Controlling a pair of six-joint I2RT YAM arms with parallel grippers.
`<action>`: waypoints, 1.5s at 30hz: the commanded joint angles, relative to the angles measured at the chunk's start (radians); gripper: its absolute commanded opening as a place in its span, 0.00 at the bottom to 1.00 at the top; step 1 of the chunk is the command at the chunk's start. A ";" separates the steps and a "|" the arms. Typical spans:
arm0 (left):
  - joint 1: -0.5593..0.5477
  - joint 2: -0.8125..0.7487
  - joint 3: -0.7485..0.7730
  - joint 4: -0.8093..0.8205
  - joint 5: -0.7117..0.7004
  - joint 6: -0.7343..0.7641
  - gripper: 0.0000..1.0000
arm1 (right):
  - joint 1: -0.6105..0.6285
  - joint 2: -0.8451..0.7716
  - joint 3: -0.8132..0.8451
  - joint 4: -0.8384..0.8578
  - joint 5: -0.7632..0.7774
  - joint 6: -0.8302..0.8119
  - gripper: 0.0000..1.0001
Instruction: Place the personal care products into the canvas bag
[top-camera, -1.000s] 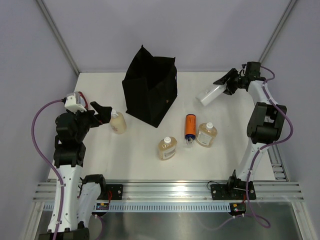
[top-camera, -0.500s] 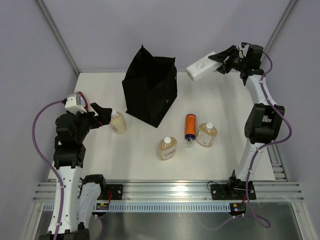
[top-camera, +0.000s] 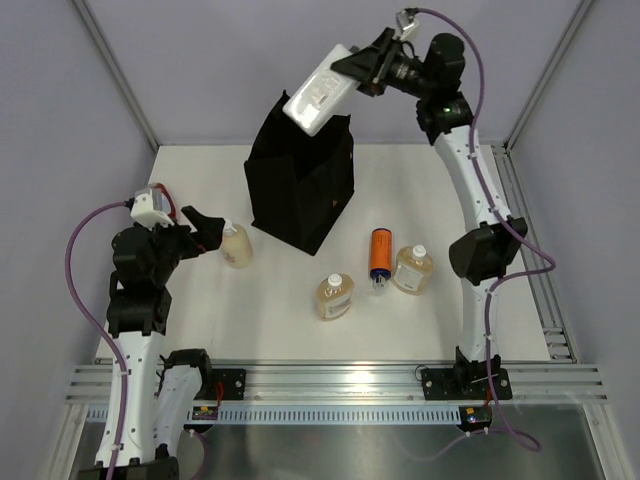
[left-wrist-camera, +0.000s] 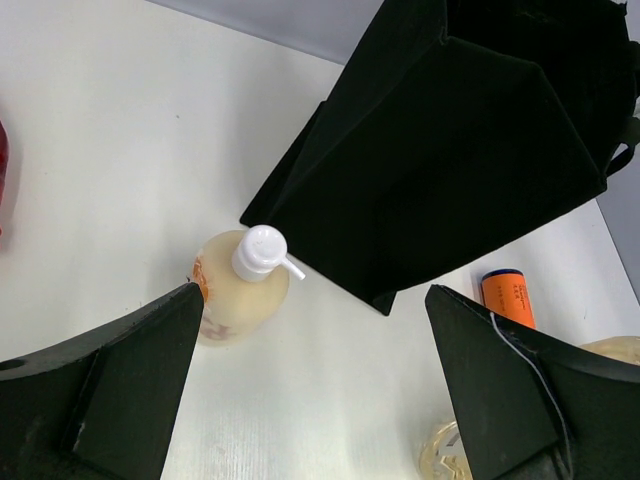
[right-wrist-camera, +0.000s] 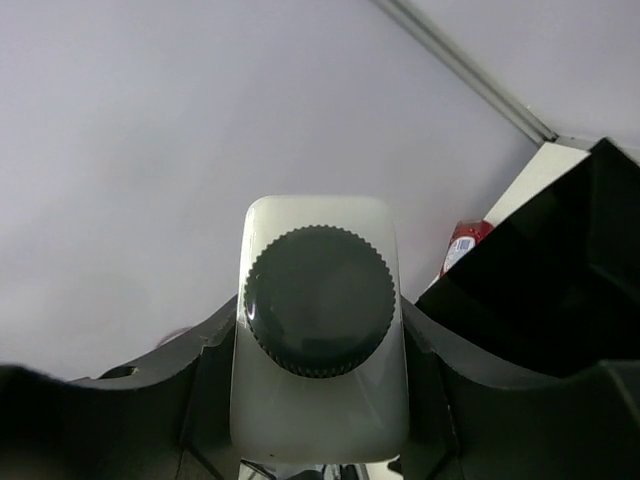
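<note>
The right gripper is up high over the far edge of the table. Its jaws are shut tight on a white tube, one finger on each side. The tube has a round dark cap, and the cap end sits back between the fingers. The other end of the tube points down and left, over the open top of the black bag. The tube is above the bag and is not inside it. The bag stands upright near the far edge, a bit left of the middle. A small red pot peeks out from behind the left gripper. The left gripper is well above the table near the left edge, and its jaws are wide open and hold nothing. A yellow pump bottle stands upright just in front of it, close to one finger; I cannot tell if they touch. It stands near the left side of the bag. In the middle of the table an orange bottle lies on its side. A second yellow bottle sits just beside it on the right. A third yellow bottle sits a little nearer the near edge, apart from the others.
</note>
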 joint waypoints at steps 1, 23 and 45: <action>0.005 -0.012 0.020 0.019 0.017 -0.026 0.99 | 0.060 0.083 0.115 -0.093 0.164 -0.157 0.00; 0.004 0.046 -0.082 0.042 0.008 -0.092 0.99 | 0.284 0.073 0.031 -0.295 0.555 -1.358 0.00; 0.004 0.098 -0.170 0.077 -0.028 -0.171 0.99 | 0.352 0.171 0.007 -0.422 0.579 -1.306 0.77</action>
